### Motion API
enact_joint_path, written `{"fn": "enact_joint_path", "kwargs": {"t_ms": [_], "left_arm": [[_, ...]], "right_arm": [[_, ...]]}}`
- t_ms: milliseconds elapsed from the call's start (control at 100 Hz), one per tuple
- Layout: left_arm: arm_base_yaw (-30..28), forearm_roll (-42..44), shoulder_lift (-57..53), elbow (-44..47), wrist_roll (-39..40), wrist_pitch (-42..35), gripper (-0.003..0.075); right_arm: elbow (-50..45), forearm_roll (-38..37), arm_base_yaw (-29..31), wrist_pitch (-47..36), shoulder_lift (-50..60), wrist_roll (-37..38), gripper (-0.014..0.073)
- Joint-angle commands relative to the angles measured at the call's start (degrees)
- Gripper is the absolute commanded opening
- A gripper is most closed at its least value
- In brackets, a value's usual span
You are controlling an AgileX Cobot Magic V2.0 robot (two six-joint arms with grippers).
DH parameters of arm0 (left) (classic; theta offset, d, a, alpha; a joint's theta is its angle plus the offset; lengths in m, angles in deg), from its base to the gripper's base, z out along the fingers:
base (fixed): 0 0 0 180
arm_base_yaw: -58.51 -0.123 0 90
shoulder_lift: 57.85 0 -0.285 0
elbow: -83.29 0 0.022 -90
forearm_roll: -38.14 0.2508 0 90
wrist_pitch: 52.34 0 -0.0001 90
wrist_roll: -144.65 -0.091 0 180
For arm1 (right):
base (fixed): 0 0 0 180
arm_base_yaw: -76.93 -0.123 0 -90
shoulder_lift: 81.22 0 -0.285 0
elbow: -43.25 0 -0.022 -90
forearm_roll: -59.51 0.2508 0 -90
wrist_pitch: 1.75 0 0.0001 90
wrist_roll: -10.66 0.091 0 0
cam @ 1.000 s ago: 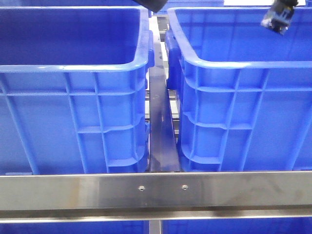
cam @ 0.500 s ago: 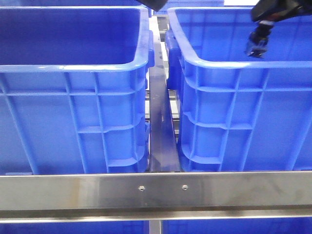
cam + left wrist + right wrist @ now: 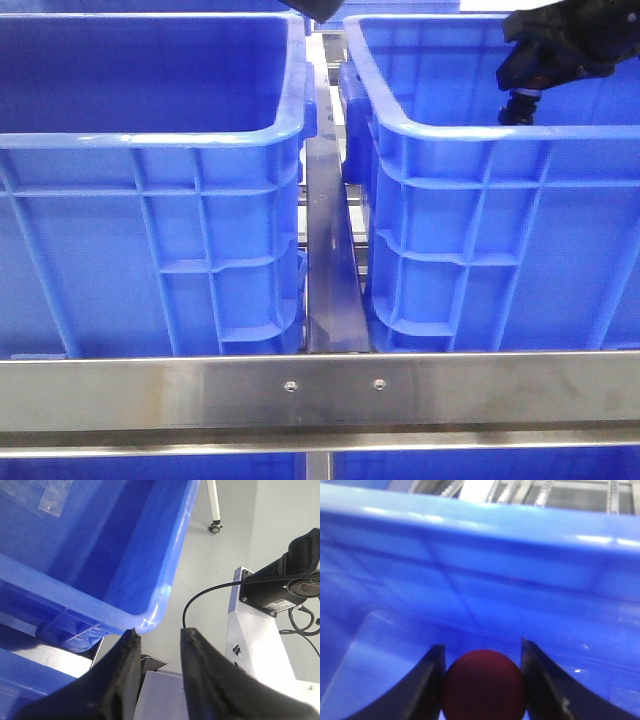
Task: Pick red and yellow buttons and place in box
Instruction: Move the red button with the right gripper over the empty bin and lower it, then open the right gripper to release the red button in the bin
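Steel rail runs across the front, with two blue crates behind it. Right gripper hangs inside the right crate, just past its near wall, clamped on the red button. Left gripper sits released, nothing between its fingers, just off a corner of the left crate.

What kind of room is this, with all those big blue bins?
Probably a robotics lab or test workcell, not a home. Two big blue crates sit on a steel rack, and a camera on a white stand rises from a bare grey floor.
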Motion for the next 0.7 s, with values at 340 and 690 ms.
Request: {"fn": "enact_joint_path", "kwargs": {"t_ms": [340,690], "left_arm": [[-0.08,-4.07,-2.72,-1.80,0.33,2.42,0.0196],[-0.08,-4.07,-2.72,-1.80,0.33,2.42,0.0196]], "right_arm": [[2.46,1.89,0.18,-1.72,-0.87,-0.61,0.0246],[2.46,1.95,0.18,-1.47,-0.87,-0.56,0.0490]]}}
